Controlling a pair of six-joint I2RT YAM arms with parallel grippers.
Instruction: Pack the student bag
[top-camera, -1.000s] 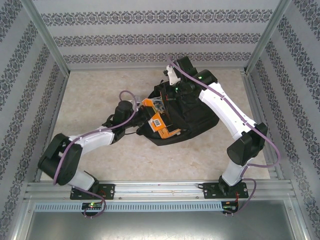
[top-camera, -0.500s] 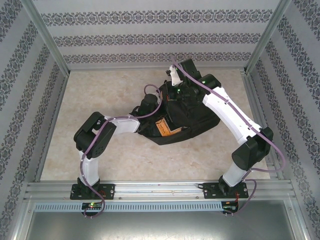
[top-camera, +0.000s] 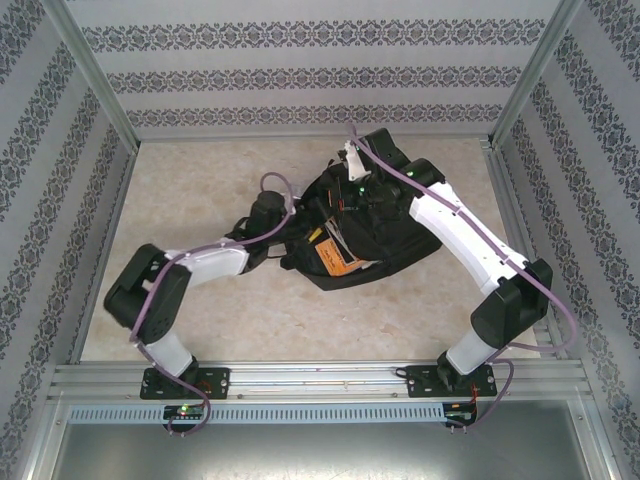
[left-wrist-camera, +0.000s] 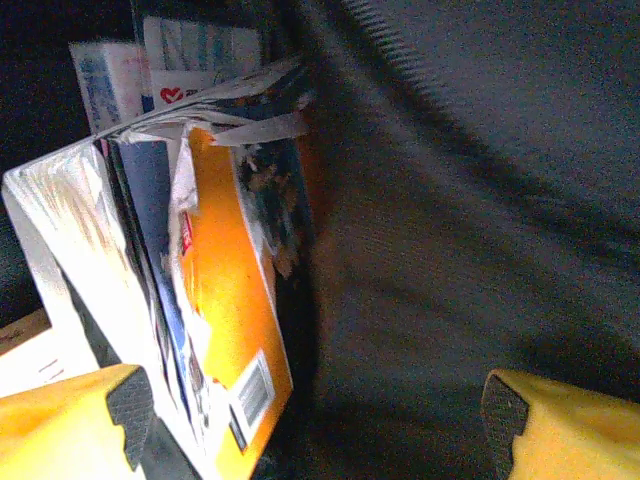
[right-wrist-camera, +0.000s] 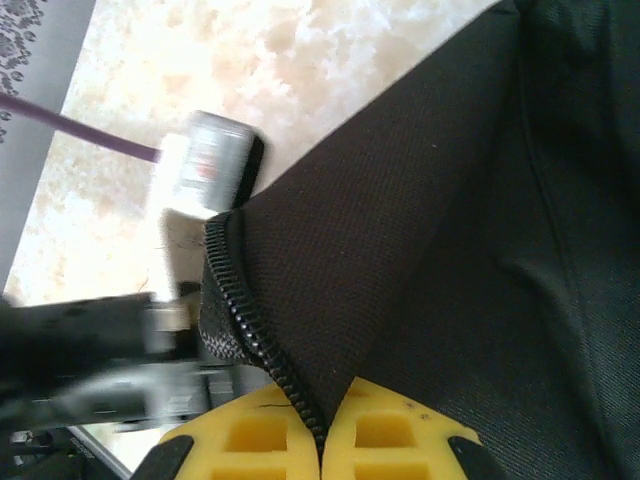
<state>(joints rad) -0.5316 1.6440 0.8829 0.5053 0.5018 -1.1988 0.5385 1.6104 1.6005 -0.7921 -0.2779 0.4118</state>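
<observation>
The student bag (top-camera: 395, 235), a big black backpack, lies in the middle of the table with its mouth facing left. An orange-covered book (top-camera: 336, 258) and other books poke out of that mouth. My left gripper (top-camera: 298, 238) is at the opening. In the left wrist view its jaws (left-wrist-camera: 315, 430) stand wide open with nothing held between them, the orange book (left-wrist-camera: 225, 300) and a stack of books in the left part of the gap, and black bag fabric (left-wrist-camera: 470, 200) ahead. My right gripper (top-camera: 347, 190) is shut (right-wrist-camera: 325, 440) on the bag's zipper edge (right-wrist-camera: 245, 320), holding the flap up.
The beige table top (top-camera: 200, 180) spreads left of and behind the bag. Patterned walls and aluminium posts (top-camera: 95, 80) fence the table on three sides. A metal rail (top-camera: 320, 380) carries both arm bases at the near edge.
My left gripper went from shut on the orange book to wide open, letting it go. The books now sit deeper in the bag. The left arm pushed right, then drew back left.
</observation>
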